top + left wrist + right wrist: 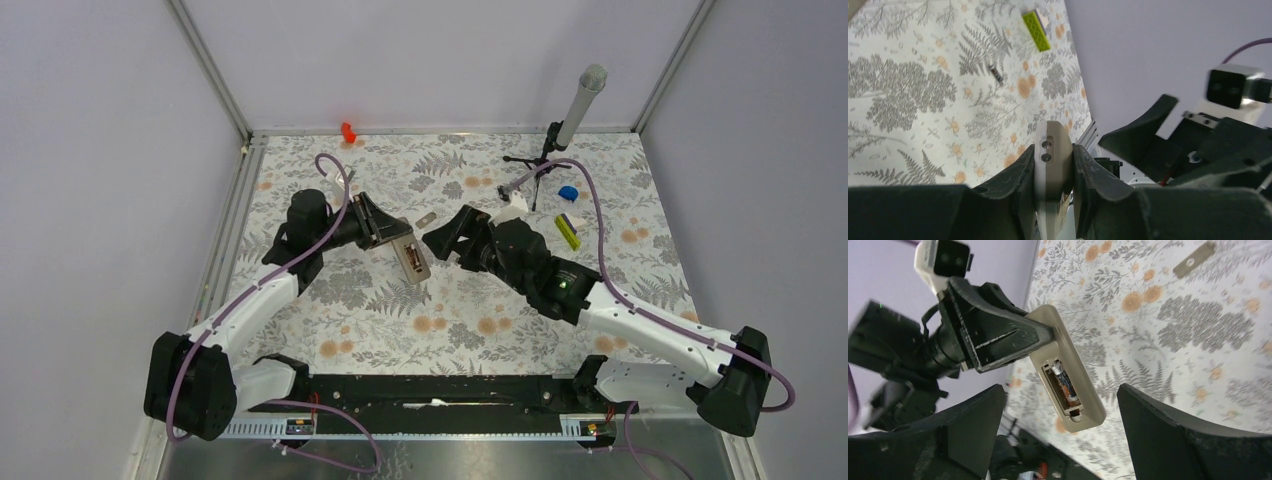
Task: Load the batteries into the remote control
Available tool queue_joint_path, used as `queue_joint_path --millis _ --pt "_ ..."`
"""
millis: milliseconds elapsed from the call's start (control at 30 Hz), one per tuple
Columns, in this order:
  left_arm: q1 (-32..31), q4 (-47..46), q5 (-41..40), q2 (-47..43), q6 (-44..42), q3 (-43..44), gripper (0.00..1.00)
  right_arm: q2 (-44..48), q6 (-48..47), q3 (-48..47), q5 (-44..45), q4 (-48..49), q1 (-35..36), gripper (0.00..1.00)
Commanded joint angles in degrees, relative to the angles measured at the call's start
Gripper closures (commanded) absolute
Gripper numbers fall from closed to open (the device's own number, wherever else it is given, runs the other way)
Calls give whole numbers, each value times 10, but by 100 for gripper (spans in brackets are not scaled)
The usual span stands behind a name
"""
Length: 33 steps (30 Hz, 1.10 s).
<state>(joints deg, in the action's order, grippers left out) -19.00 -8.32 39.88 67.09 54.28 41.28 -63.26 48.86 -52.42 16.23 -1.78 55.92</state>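
The remote control (411, 258) is a pale handset held above the cloth, with my left gripper (385, 232) shut on one end of it. In the left wrist view the remote control (1055, 135) is pinched edge-on in my left gripper (1053, 150). Its back compartment lies open toward the right wrist camera, and one battery (1065, 385) sits inside the remote control (1083, 390). A slim dark cylinder (996, 74), apparently the other battery, lies on the cloth. My right gripper (447, 232) is open and empty just right of the remote; its fingers (1168, 430) stand wide on either side.
A small grey cover plate (427, 220) lies on the cloth behind the remote. A yellow-green bar (567, 232) and a blue piece (568, 192) lie at the right. A microphone on a tripod (560, 130) stands at the back right, and a red piece (348, 132) by the back wall.
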Motion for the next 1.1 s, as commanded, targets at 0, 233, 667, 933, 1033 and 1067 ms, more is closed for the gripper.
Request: queue_joint_path --millis 0,233,667,933,1033,1067 --pt "3 -89 -30 -35 21 12 100 21 175 17 -19 -12 -13 9" --pt "3 -102 -45 -39 57 19 100 34 302 102 -47 119 -18 6" --pt "3 -110 -26 -35 93 20 100 -11 377 117 -110 241 -41 0" --pt "3 -111 -17 -37 93 20 100 -55 410 124 -155 281 -49 0" --pt "3 -110 -15 -37 92 21 100 -54 408 133 -147 306 -49 0" --pt "3 -109 -14 -36 93 21 100 -52 408 136 -141 310 -49 0"
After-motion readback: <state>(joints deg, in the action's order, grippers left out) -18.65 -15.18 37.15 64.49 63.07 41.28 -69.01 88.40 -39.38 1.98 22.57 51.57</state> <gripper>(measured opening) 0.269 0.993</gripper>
